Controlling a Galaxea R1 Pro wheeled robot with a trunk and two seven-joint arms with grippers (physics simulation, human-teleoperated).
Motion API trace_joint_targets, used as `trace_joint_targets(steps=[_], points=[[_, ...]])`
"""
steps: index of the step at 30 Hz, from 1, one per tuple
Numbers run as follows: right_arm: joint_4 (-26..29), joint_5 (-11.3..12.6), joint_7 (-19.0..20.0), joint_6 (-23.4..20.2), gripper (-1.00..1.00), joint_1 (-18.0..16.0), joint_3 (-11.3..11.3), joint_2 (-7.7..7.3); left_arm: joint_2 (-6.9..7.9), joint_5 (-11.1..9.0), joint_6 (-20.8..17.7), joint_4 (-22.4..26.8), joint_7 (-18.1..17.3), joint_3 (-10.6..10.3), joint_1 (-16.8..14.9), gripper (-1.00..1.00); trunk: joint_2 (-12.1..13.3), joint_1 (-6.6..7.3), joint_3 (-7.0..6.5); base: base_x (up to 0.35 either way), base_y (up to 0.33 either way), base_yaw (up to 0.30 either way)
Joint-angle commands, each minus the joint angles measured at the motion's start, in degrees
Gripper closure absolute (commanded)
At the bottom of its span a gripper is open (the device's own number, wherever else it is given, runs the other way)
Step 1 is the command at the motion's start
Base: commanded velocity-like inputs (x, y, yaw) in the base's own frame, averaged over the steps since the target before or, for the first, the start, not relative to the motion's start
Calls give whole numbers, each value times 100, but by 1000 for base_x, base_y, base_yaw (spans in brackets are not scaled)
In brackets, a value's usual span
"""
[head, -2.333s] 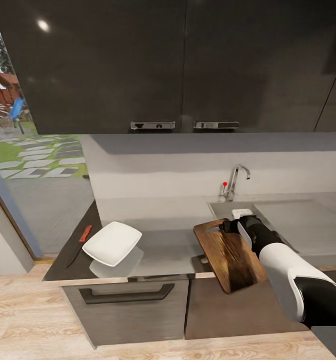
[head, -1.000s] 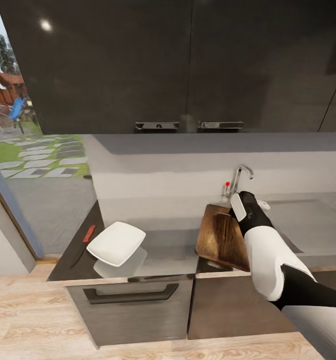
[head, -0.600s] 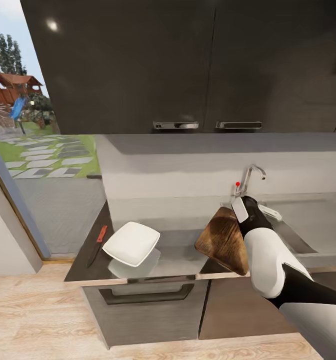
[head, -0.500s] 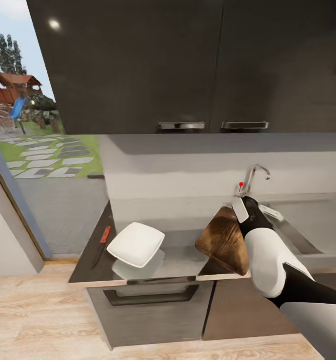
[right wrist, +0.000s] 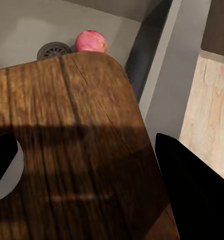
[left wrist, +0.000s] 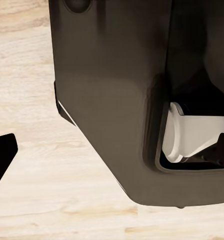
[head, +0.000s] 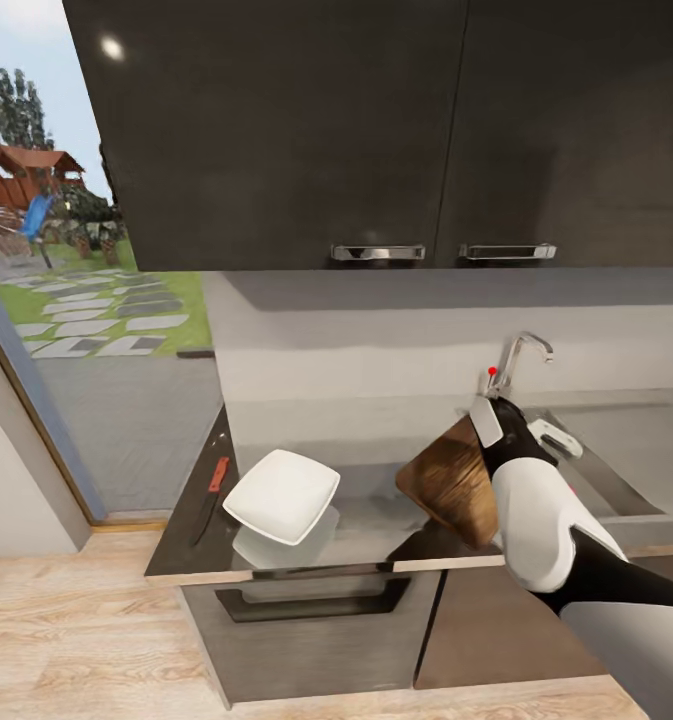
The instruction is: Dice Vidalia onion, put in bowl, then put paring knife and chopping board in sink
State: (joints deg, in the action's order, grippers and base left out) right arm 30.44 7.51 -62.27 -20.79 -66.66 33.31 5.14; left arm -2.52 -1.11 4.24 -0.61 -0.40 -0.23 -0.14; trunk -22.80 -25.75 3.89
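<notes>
My right gripper (head: 488, 422) is shut on the chopping board (head: 452, 480), holding the dark-brown board roughly level above the countertop (head: 316, 428), just left of the sink (head: 626, 460). In the right wrist view the chopping board (right wrist: 67, 145) lies between the dark fingers (right wrist: 192, 190), and beyond its edge the pinkish Vidalia onion (right wrist: 91, 41) rests on the sink (right wrist: 22, 27) floor beside the drain (right wrist: 53, 50). The white bowl (head: 281, 495) sits on the counter's left part, with the red-handled paring knife (head: 214, 482) lying left of it. My left gripper (left wrist: 112, 152) hangs open over the floor.
The chrome tap (head: 521, 355) with its red knob (head: 492, 371) stands behind the gripper. Dark wall cabinets (head: 376, 130) hang over the counter. A glass door (head: 86, 330) to the garden is at the left. The robot's own dark body (left wrist: 117, 100) is close to the left gripper.
The camera has shifted, so the scene sits further right. The board, flat over the counter's front edge earlier, is now turned and further back, still roughly level in the right gripper.
</notes>
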Motion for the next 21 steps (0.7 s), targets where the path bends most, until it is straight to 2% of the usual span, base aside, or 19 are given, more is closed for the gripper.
trace_joint_targets(steps=[1,6,13,21], points=[[14,-10,-14,-42,100,-5,151,5,2,-12,26,-8,-4,-3,-4,-100,-12,-4,11,0,0,0],[15,-19,-26,-28,100,-5,424,0,5,-12,26,-9,-4,-3,-4,-100,-12,-4,11,0,0,0],[15,-22,-273,-22,100,-5,449,9,14,-12,24,-15,-4,-3,-4,-100,-12,-4,11,0,0,0],[8,-24,-611,335,100,-5,449,24,23,-12,24,-10,4,-3,-4,-100,-12,-4,11,39,21,0]])
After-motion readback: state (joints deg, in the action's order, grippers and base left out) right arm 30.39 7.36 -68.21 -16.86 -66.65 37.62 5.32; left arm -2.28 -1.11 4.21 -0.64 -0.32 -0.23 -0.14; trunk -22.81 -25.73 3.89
